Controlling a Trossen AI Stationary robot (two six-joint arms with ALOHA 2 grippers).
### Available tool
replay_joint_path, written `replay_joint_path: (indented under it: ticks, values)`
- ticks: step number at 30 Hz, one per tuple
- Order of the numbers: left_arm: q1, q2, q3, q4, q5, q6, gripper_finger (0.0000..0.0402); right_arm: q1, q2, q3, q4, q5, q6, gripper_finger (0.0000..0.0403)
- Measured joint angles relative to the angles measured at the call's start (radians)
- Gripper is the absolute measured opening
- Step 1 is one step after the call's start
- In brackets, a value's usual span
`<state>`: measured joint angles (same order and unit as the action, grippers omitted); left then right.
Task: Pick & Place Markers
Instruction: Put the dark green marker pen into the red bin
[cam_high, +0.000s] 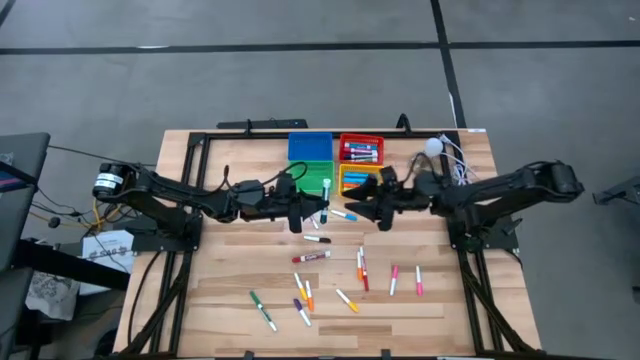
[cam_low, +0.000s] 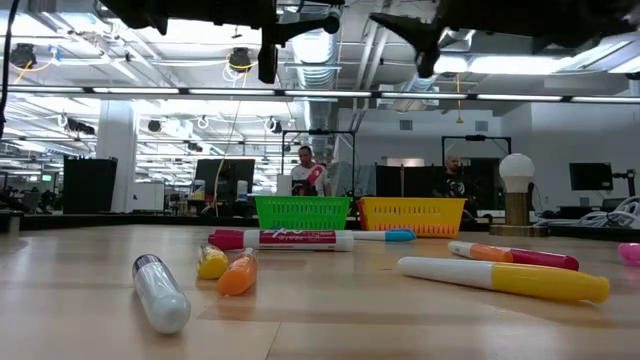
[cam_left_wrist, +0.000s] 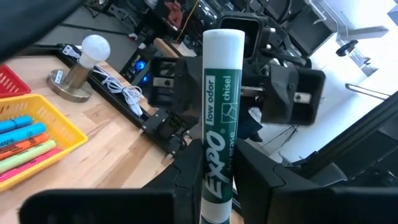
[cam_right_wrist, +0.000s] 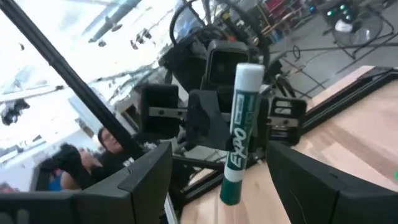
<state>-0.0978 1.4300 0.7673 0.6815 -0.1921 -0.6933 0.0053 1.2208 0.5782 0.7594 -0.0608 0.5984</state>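
Observation:
My left gripper (cam_high: 318, 206) is shut on a green Expo marker (cam_left_wrist: 219, 124), high above the table in front of the bins. The marker stands roughly upright, white end (cam_left_wrist: 222, 38) up and green end (cam_right_wrist: 229, 191) down. My right gripper (cam_high: 357, 208) faces it from the table's right and is open. Its two fingers (cam_right_wrist: 146, 180) stand wide apart, a little short of the marker, without touching it. Several loose markers (cam_high: 312, 257) lie flat on the wood nearer the front edge. My left gripper pinches the marker's barrel between its two fingers, at the lower half by the printed label (cam_left_wrist: 211, 177). The fingers come level from the table's left and lie across the marker. The marker is lifted clear, upright, with its white end well above the fingers.
Four bins stand at the back: blue (cam_high: 310, 147), red (cam_high: 361, 150), green (cam_high: 306, 176) and yellow (cam_high: 352, 180); red and yellow hold markers. A small bulb lamp (cam_high: 433, 147) with white cable stands at the back right. People show in the room beyond the table (cam_low: 308, 170).

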Motion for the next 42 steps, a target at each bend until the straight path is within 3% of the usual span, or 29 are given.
replay_joint_path:
  ticks: [13,24,32,42]
  values:
    - [0.0,0.0,0.0,-0.002,-0.002,-0.029,0.0066,-0.077,0.198,0.193,-0.057,-0.128,-0.031,0.0251]
    - [0.0,0.0,0.0,-0.008,-0.002,-0.029,0.0066,-0.115,0.273,0.266,-0.055,-0.236,-0.031,0.0242]
    - [0.0,0.0,0.0,-0.008,-0.002,-0.03,0.0066,-0.134,0.264,0.265,-0.062,-0.236,-0.031,0.0195]
    - [0.0,-0.001,0.0,-0.009,-0.005,-0.029,0.0077,-0.13,0.264,0.265,-0.085,-0.236,-0.031,0.0104]
